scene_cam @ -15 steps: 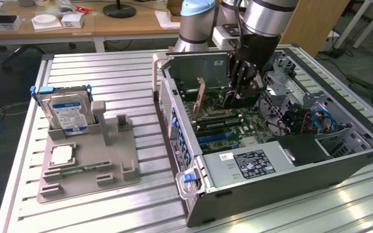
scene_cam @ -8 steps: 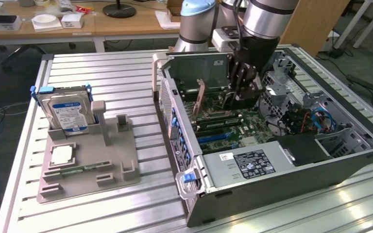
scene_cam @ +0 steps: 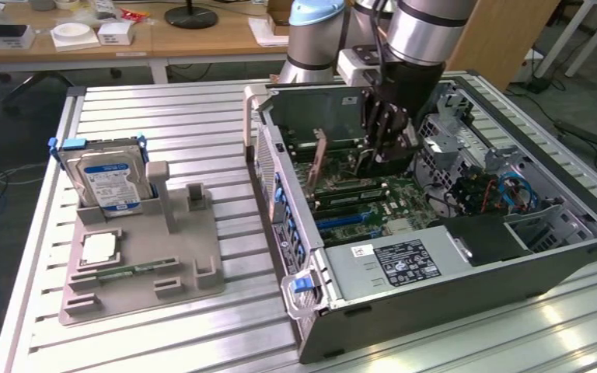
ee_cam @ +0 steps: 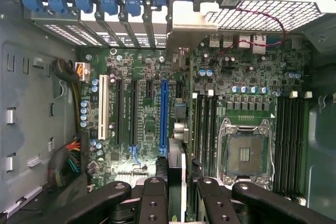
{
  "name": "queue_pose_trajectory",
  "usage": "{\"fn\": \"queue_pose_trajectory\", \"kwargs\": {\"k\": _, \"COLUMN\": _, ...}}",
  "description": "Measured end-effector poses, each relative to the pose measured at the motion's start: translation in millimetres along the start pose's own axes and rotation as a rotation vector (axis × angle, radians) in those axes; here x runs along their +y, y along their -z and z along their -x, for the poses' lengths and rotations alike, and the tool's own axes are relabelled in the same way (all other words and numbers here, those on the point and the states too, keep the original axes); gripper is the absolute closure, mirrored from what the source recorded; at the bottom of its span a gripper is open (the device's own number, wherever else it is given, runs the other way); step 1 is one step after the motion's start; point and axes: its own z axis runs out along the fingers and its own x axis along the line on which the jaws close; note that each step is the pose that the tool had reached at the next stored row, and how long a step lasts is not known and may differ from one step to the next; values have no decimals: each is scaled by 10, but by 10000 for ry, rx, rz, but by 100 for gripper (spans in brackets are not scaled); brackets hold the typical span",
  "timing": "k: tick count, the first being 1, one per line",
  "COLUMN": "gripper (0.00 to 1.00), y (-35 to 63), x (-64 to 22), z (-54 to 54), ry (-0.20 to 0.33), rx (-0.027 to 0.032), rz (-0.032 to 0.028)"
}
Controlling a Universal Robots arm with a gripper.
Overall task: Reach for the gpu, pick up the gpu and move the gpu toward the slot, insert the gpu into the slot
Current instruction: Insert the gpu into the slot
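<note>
My gripper (scene_cam: 387,136) hangs inside the open computer case, shut on the gpu (ee_cam: 177,169). In the wrist view the gpu shows edge-on between my fingers (ee_cam: 152,203), and its silvery bracket (ee_cam: 184,27) reaches to the case's rear wall. The card stands upright above the green motherboard (ee_cam: 147,129). It runs parallel to the long blue slot (ee_cam: 164,111) and sits just to one side of it. In the exterior view the slot (scene_cam: 342,221) lies below my gripper and toward the front.
The case (scene_cam: 465,272) has tall walls around the board and a power supply (scene_cam: 397,260) at the near end. The silver processor socket (ee_cam: 244,153) and dark memory strips (ee_cam: 289,135) lie beside the card. A blue-labelled hard drive (scene_cam: 106,179) stands in a grey holder (scene_cam: 148,264) at the exterior view's left.
</note>
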Motion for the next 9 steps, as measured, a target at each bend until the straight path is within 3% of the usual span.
{"fn": "queue_pose_trajectory", "kwargs": {"k": 5, "gripper": 74, "y": -17, "x": 25, "z": 1, "ry": 2, "rx": -3, "rz": -13}}
{"fn": "queue_pose_trajectory", "kwargs": {"k": 9, "gripper": 74, "y": -32, "x": 28, "z": 0, "ry": 1, "rx": 1, "rz": -111}}
